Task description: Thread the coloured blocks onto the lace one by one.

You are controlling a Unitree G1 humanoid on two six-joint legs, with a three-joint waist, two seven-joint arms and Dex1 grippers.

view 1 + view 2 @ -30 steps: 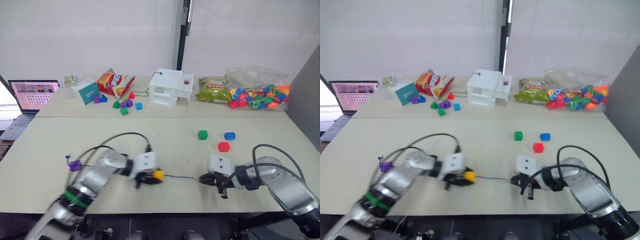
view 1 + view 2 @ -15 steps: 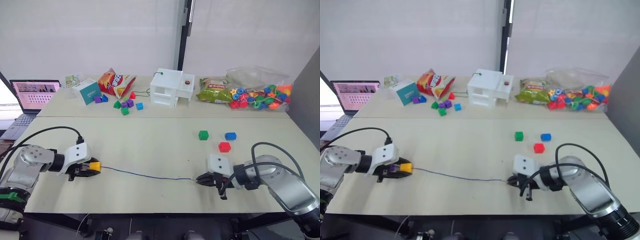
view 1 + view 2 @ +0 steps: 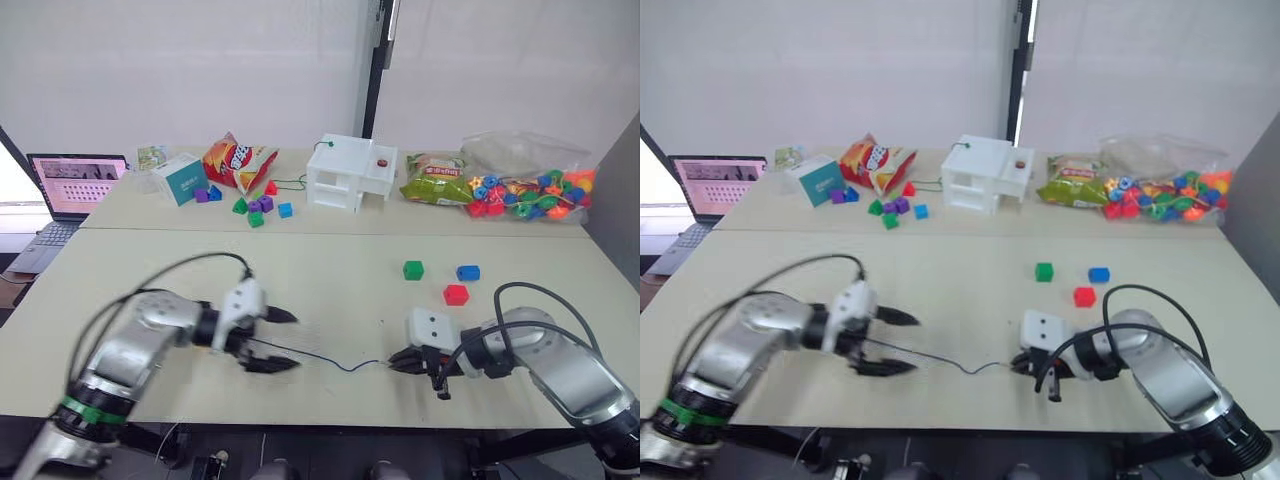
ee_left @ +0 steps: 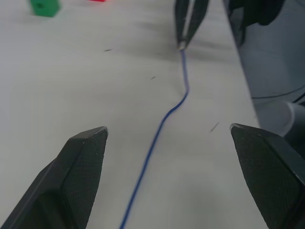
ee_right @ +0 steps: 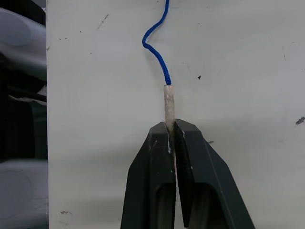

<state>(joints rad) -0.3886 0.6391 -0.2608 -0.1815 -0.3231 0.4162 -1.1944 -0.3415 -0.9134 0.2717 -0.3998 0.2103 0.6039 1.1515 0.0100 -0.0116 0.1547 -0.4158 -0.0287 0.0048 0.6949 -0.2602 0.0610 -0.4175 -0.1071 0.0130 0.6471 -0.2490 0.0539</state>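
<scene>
Lace point(image 3: 325, 357): thin dark-blue string, lying slack on the near table, running between the two grippers; small wavy kink just short of the pale tip point(image 5: 168, 102).
Lace tip: stiff, pale, pinched at its free end; part next to the string sticks out clear of the fingers.
Right gripper point(image 3: 400, 360): closed tight on the tip, fingers pressed together with no gap beyond the tip's thickness; low over the table near its front edge.
Left gripper point(image 3: 278, 340): spread wide, nothing between the fingers; lace passes under the gap, on the table. Contact with lace: cannot tell.
Green block point(image 3: 413, 270): on the near table, right of centre, loose, not on the lace.
Blue block point(image 3: 467, 272): just right of the green one, apart from it.
Red block point(image 3: 456, 294): nearer than the other two, closest of the three to the right gripper, still apart from it.
Purple and yellow blocks: not located.
Far table point(image 3: 330, 215): white toy house point(image 3: 352, 176) at centre; clear bag of beads point(image 3: 525, 190) at right; green snack packet point(image 3: 433, 187) beside it; red snack bag point(image 3: 240, 163) and teal box point(image 3: 181, 180) at left, small loose blocks point(image 3: 255, 207) in front of them.
Laptop point(image 3: 62, 188): open, at far left.
</scene>
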